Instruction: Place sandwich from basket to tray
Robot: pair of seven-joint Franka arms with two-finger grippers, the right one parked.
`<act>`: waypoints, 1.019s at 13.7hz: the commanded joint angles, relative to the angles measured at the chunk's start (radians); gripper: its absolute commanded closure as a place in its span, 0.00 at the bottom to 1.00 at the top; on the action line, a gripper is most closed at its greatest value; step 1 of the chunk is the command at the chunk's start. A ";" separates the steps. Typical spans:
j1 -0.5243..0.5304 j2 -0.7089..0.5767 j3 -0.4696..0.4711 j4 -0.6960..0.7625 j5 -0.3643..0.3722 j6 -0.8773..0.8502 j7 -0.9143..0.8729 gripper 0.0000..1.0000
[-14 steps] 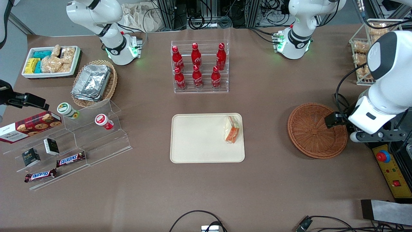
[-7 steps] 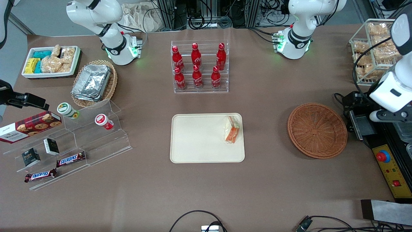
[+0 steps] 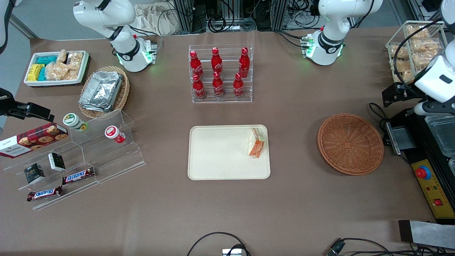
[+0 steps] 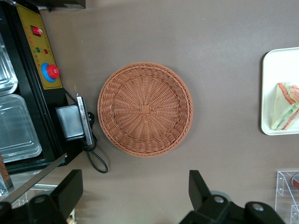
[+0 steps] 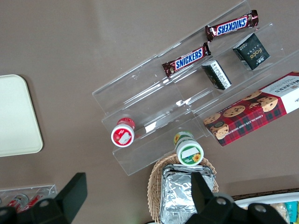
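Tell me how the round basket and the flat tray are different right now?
The basket is round, brown and woven; the tray is rectangular, cream and smooth. The basket holds nothing, while the tray holds the sandwich. Both sit flat on the table. The gripper hovers open above the basket.

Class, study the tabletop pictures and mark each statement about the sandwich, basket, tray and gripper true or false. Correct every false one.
1. The sandwich lies on the tray. True.
2. The basket holds a second sandwich. False: nothing lies in it; its woven bottom is bare.
3. The gripper is shut on the sandwich. False: it is open, holds nothing, and hangs above the table near the basket, toward the working arm's end.
4. The sandwich sits at the tray end nearer the basket. True.
5. The basket rests on the tray. False: it stands on the table, apart from the tray.
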 commanded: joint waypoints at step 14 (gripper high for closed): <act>-0.014 -0.100 0.045 -0.042 -0.054 -0.030 0.007 0.00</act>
